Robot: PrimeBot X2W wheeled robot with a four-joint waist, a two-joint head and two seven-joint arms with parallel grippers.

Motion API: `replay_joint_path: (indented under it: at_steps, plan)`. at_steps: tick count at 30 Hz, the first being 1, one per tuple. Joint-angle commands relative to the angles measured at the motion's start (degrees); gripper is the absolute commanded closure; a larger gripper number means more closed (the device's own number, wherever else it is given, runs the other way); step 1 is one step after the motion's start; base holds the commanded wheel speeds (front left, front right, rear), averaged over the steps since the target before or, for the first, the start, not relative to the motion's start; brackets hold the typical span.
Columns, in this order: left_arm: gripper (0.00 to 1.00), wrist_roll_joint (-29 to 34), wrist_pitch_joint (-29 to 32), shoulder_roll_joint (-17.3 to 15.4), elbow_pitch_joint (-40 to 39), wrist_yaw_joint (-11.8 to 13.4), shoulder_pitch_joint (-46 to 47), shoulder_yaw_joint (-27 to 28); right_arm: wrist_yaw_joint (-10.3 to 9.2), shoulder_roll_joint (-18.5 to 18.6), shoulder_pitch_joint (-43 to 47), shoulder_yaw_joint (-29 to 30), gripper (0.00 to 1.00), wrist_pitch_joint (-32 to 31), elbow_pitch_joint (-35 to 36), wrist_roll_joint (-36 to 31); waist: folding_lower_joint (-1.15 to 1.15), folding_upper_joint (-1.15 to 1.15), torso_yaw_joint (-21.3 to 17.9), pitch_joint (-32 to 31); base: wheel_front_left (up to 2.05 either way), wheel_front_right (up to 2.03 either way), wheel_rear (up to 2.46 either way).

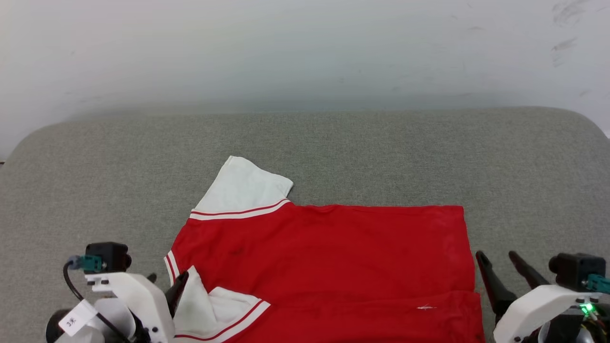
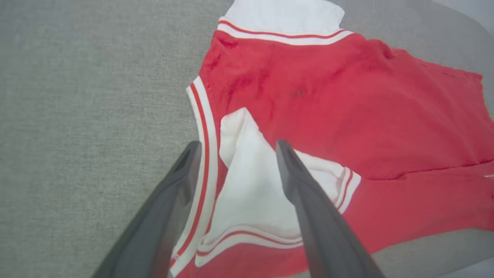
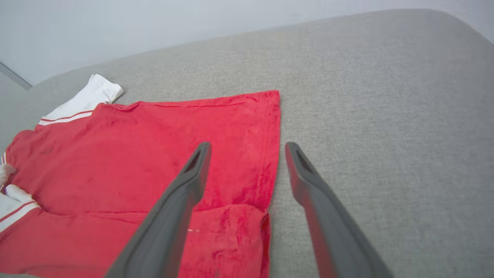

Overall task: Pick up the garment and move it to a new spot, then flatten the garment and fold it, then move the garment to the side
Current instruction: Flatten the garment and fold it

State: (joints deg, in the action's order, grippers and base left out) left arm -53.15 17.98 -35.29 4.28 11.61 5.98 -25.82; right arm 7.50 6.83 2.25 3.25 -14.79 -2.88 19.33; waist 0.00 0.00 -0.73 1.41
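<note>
The garment lies flat on the grey padded surface, a red shirt with its near strip folded over the body. One white sleeve sticks out at the far left; the other is folded onto the red. My left gripper hangs open over that folded sleeve, its fingers straddling the striped trim; in the head view it sits at the garment's lower left corner. Open too, my right gripper straddles the garment's right hem, and shows at the lower right.
The grey padded surface stretches wide beyond and beside the shirt, with rounded far corners. A pale wall rises behind it. The surface's near edge runs close to the shirt's folded side.
</note>
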Motion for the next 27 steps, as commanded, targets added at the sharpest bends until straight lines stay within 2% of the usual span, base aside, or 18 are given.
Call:
replay_joint_path:
  at_steps: [1, 7, 16, 22, 27]
  plan:
    - [0.0, 1.0, -0.7, 0.0, -0.1, 0.3, 1.5, 0.0, -0.03, -0.5, -1.1, 0.5, 0.0, 1.5, 0.9, -0.9, 0.0, 0.0, -0.1, 0.1, 0.0, 0.0, 0.0]
    - [0.0, 5.7, -4.4, 0.8, 1.4, 0.5, 7.8, -0.3, -0.03, -2.2, -3.1, 2.4, 0.0, 7.3, 4.9, -4.5, 0.0, 0.0, -1.4, 2.4, 0.0, 0.0, 0.0]
    - [0.0, 10.5, -7.7, 2.9, 7.6, -0.2, 20.5, -0.6, -0.03, -3.2, -8.5, 1.5, 0.0, 9.6, 8.4, -5.2, 0.0, 0.0, -4.9, 11.1, 0.0, 0.0, 0.0]
    - [0.0, 10.7, -3.0, 2.9, 14.8, -3.0, 29.7, -1.8, -0.03, -2.7, -13.1, -2.1, 0.0, 10.8, 9.1, -5.6, 0.0, 0.0, -8.2, 16.6, 0.0, 0.0, 0.0]
    - [0.0, 9.1, 3.9, 2.9, 21.3, -6.5, 36.6, -3.0, -0.04, -2.2, -15.7, -4.6, 0.0, 11.5, 8.7, -5.1, 0.0, 0.0, -10.1, 19.9, 0.0, 0.0, 0.0]
